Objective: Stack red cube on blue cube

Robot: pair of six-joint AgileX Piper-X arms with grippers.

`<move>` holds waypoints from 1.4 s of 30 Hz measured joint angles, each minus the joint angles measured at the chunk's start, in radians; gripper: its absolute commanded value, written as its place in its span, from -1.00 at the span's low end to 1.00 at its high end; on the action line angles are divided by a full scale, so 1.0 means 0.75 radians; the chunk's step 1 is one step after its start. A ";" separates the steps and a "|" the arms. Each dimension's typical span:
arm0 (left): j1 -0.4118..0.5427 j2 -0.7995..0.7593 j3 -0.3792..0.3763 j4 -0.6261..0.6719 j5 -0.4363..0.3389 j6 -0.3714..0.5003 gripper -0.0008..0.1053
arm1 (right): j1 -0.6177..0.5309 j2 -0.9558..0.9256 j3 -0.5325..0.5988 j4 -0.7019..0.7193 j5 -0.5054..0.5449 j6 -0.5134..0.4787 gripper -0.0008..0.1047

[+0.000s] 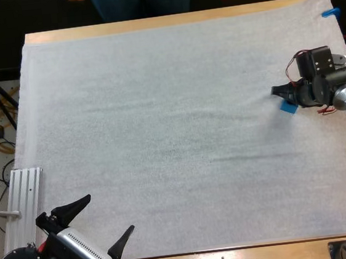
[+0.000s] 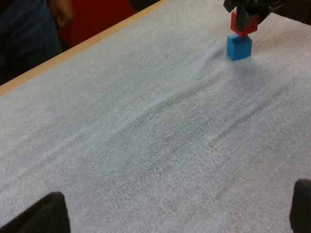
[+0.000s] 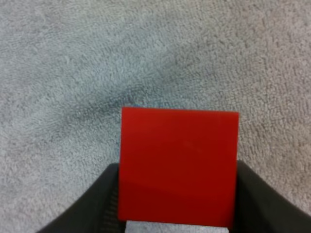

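white mat (image 1: pixel 158 106): right gripper (image 3: pixel 179 199) clamps small red cube (image 3: pixel 180 155), apparently seated on small blue cube (image 2: pixel 239 47); release remains; left gripper (image 1: pixel 100 227) fingers apart.

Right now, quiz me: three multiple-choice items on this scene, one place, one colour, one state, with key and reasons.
1. Where is the blue cube?
A. by the left arm
B. dead centre
C. under the right jaws

2. Which colour is the cube in the right jaws?
A. red
B. blue
C. green

3. How do the left jaws stand?
A. shut on a cube
B. open
C. shut on nothing

Key: 1 C, the left wrist view shows it right below those jaws. 2 A, the red cube is pressed from both sides. 3 B, they stand apart over the mat.
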 measured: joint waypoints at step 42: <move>0.000 0.095 0.000 -0.063 0.001 0.000 0.65 | 0.001 -0.330 0.000 0.124 -0.057 -0.048 0.09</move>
